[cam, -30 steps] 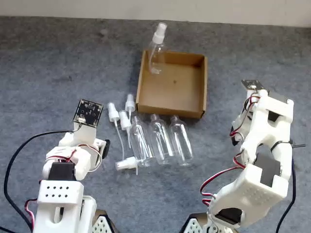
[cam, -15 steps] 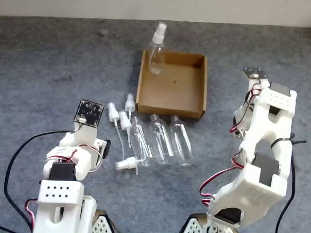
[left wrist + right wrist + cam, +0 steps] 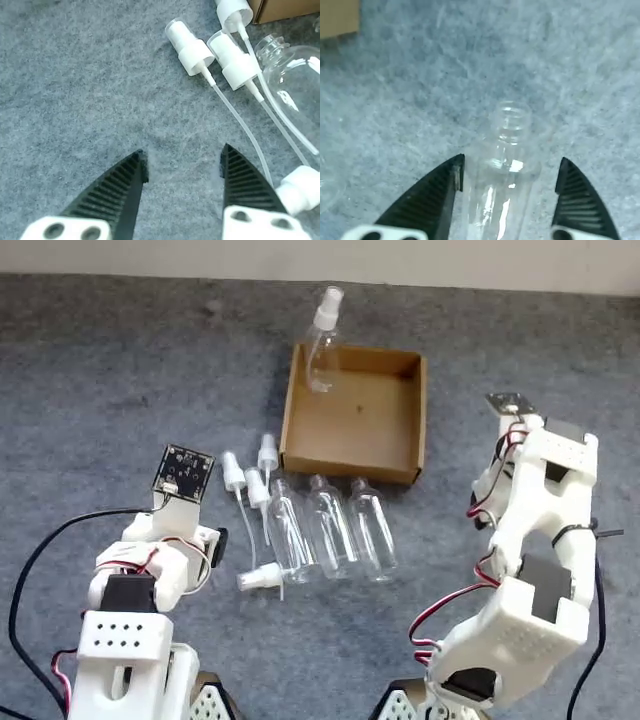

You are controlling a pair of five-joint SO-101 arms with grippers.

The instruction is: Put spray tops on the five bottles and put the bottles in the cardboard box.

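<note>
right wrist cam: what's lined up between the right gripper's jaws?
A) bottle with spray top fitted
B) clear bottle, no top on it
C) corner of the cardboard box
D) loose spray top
B: the right wrist view shows a clear bottle with a bare threaded neck. It lies on the grey mat between the spread jaws of the right gripper, with a gap on each side.

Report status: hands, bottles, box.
Left hand open near white spray tops. Right hand open astride uncapped clear plastic bottle. One capped bottle in brown cardboard box; nothing blocking.
</note>
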